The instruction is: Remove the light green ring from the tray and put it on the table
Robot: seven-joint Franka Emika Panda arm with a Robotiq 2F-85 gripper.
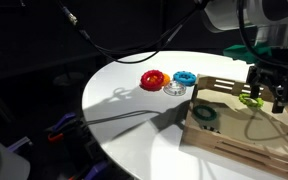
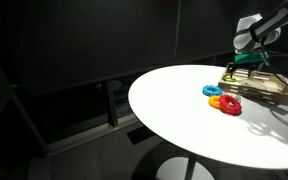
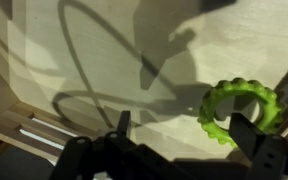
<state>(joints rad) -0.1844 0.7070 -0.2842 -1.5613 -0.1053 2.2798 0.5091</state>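
Note:
The light green ring [image 3: 241, 110] lies on the floor of the light wood tray [image 3: 94, 50], by the right finger of my gripper [image 3: 184, 122]. The gripper is open, with its fingers spread wide just above the tray floor; the ring sits at the right finger, not between closed jaws. In an exterior view the ring [image 1: 250, 99] shows at the fingertips of the gripper [image 1: 267, 98], over the far part of the tray [image 1: 224, 140]. The tray stands on the round white table [image 1: 124, 100]. Whether the finger touches the ring I cannot tell.
A darker green ring [image 1: 204, 115] lies in the tray's near corner. On the table beside the tray are a red ring [image 1: 154, 79], a blue ring [image 1: 184, 78] and a pale ring [image 1: 174, 89]. A cable's shadow crosses the table top. The tray has low walls.

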